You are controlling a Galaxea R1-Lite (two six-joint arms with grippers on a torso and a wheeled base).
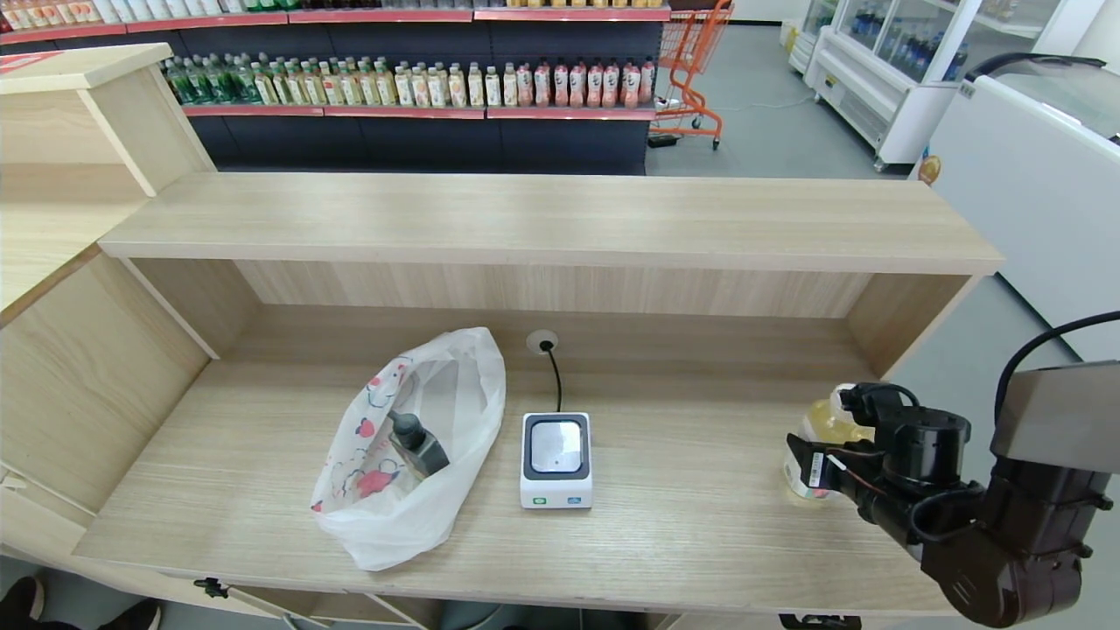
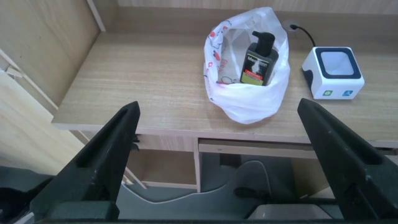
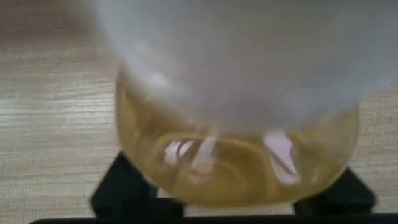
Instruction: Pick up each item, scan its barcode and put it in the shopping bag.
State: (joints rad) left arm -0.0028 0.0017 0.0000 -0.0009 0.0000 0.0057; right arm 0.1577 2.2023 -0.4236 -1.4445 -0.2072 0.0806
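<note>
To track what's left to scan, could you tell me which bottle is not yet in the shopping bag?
The yellow bottle on the counter at the right hand; the dark pump bottle lies inside the shopping bag.

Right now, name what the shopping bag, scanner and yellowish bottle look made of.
Shopping bag: thin plastic film, glossy, translucent, crinkled.
Scanner: hard white plastic, smooth, with a dark glassy window, probably.
Bottle: clear plastic, likely, glossy; yellow liquid shows through.

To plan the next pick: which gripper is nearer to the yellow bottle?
Right. The right gripper is right at the yellow bottle, at the counter's right end. The left gripper is off the counter's front edge, near the shopping bag.
</note>
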